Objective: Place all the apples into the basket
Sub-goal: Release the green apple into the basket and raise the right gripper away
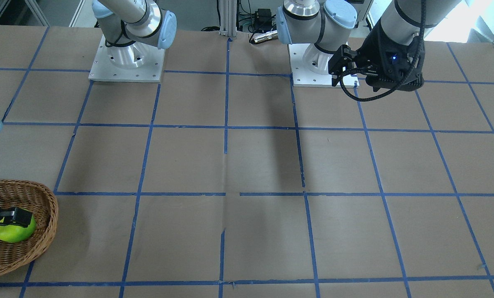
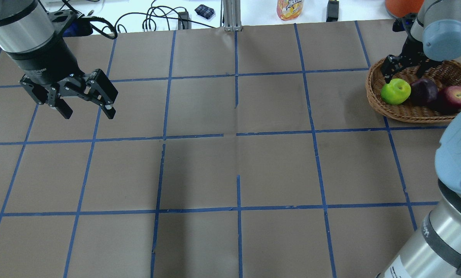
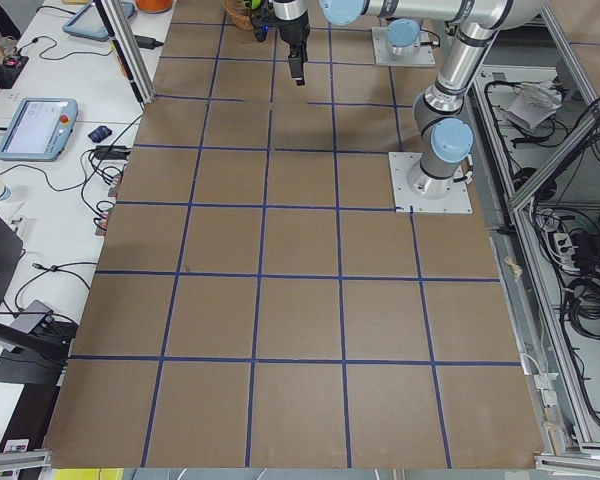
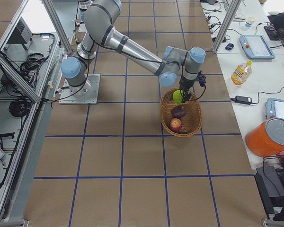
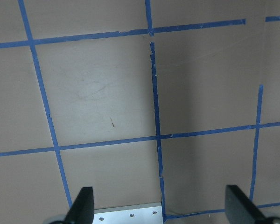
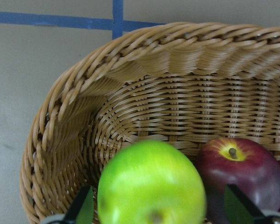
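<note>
The wicker basket (image 2: 408, 112) stands at the table's far right and holds all three apples: the lime green apple (image 2: 395, 91), the dark purple-maroon apple (image 2: 423, 90) and the red apple (image 2: 455, 96). My right gripper (image 2: 406, 75) hangs just above the green apple with its jaws wide apart. In the right wrist view the green apple (image 6: 151, 186) lies between the fingertips (image 6: 84, 207) without being clamped, with the maroon apple (image 6: 238, 168) beside it. My left gripper (image 2: 88, 114) is open and empty, raised over the table's left side.
A bottle (image 2: 290, 7), cables and an orange container (image 2: 402, 5) lie beyond the table's far edge. The two arm bases (image 1: 127, 58) stand at the robot's side of the table. Blue tape lines grid the brown tabletop.
</note>
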